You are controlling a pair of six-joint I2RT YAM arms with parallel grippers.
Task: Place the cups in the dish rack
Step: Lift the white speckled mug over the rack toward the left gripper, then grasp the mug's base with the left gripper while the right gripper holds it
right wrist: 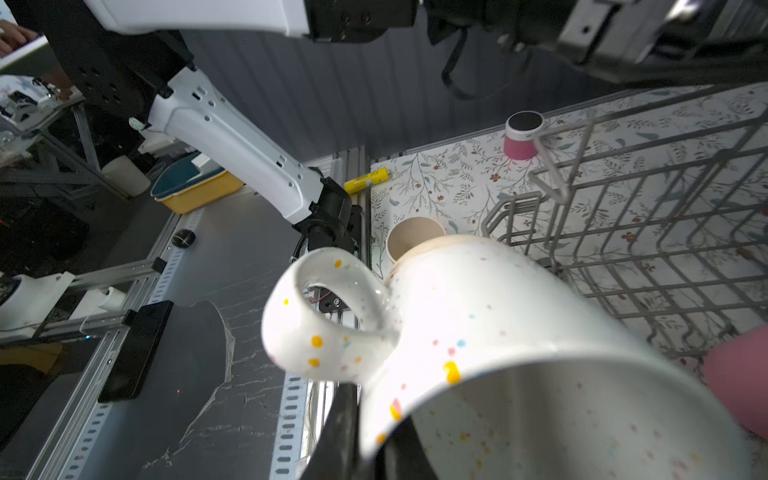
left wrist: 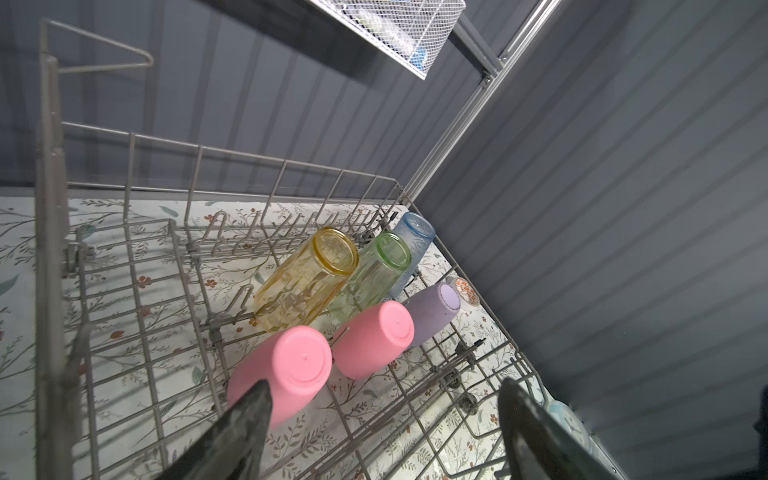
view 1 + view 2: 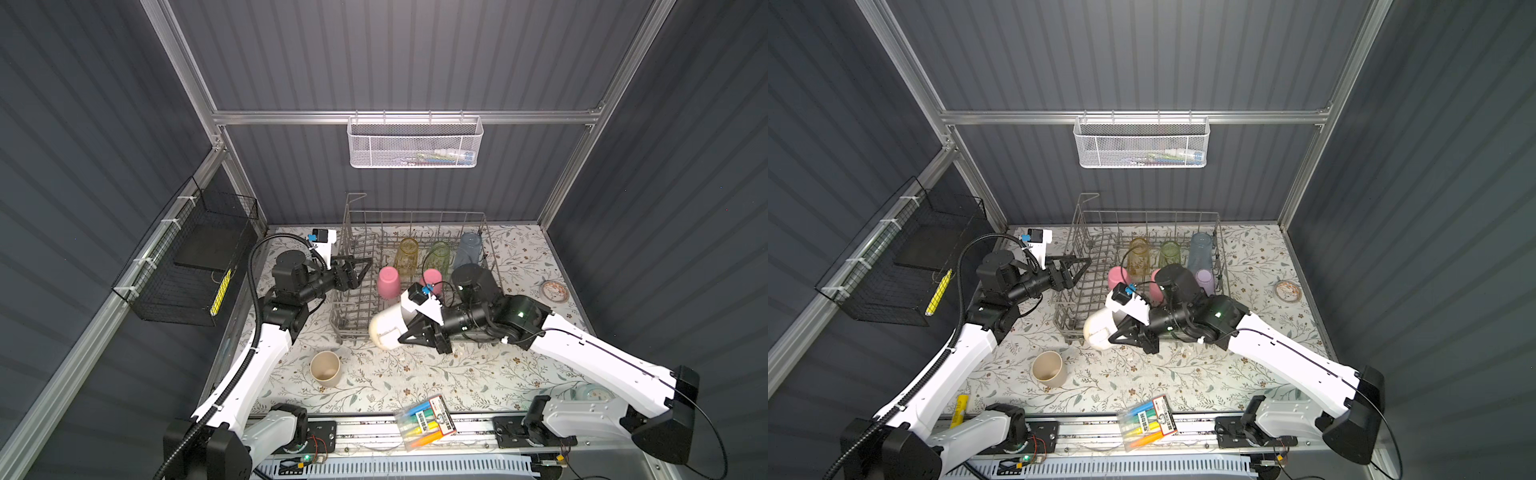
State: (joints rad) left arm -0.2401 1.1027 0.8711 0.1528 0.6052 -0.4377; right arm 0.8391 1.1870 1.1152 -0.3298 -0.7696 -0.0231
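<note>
Right gripper (image 3: 409,334) clamped on the rim of the cream speckled ceramic mug (image 3: 382,326), mug tilted at the near edge of the grey wire dish rack (image 3: 353,316). Placement step: next, probably lowering it mouth-down among free tines. Left gripper (image 3: 359,270) spread, empty.

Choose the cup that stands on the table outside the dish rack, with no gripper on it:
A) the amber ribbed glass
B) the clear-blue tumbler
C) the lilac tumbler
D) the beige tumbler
D: the beige tumbler stands mouth up on the floral table in front of the dish rack, while the amber glass, the lilac tumbler and the clear-blue tumbler rest inside the rack.
</note>
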